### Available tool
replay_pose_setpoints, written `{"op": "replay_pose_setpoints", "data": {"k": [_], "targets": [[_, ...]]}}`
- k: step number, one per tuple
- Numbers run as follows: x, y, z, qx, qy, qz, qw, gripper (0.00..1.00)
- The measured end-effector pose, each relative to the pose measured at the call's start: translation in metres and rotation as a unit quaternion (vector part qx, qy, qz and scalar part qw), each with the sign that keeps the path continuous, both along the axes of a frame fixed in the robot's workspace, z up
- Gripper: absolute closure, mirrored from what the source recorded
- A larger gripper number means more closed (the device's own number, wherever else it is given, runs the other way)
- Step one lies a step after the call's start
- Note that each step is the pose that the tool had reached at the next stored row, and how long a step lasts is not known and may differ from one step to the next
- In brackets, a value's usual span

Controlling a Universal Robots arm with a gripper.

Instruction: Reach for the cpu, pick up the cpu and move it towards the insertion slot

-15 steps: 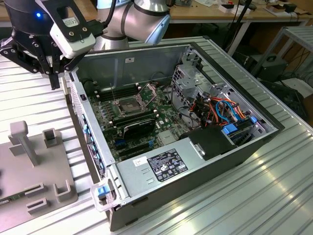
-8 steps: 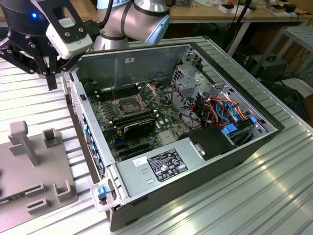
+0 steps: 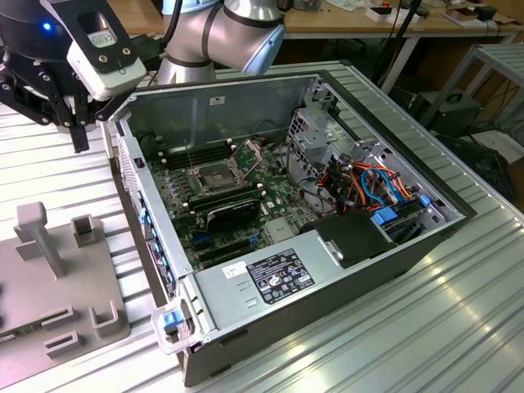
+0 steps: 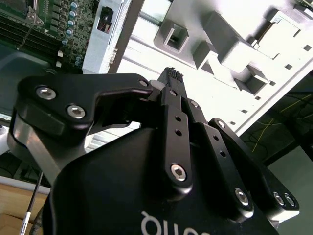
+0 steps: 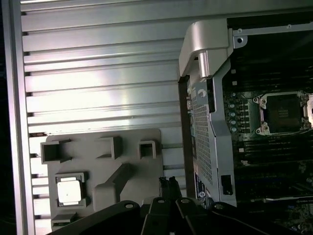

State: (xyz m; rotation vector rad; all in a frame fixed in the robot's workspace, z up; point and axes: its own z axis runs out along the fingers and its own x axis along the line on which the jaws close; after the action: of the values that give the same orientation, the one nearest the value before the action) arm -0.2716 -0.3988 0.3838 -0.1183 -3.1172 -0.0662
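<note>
Hovering upper left in the exterior view, the hand [image 3: 78, 131] is pressed together, empty; the chip [image 5: 68, 191] lies untouched in its grey holder [image 5: 128, 152] on the desk [image 5: 98, 73], well apart from the socket [image 5: 283, 112].

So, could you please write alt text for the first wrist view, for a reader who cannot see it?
The cpu lies in a pocket of a grey holder plate on a ribbed metal table, apart from the black gripper. Beside the plate stands an open computer case with the empty insertion slot.
</note>
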Motion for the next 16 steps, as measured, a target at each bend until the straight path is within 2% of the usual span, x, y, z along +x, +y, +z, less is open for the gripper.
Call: {"op": "replay_pose_setpoints", "data": {"k": [16], "targets": [[-0.0130, 0.0000, -0.0011, 0.0000, 0.0022, 0.000, 1.00000, 0.89]]}}
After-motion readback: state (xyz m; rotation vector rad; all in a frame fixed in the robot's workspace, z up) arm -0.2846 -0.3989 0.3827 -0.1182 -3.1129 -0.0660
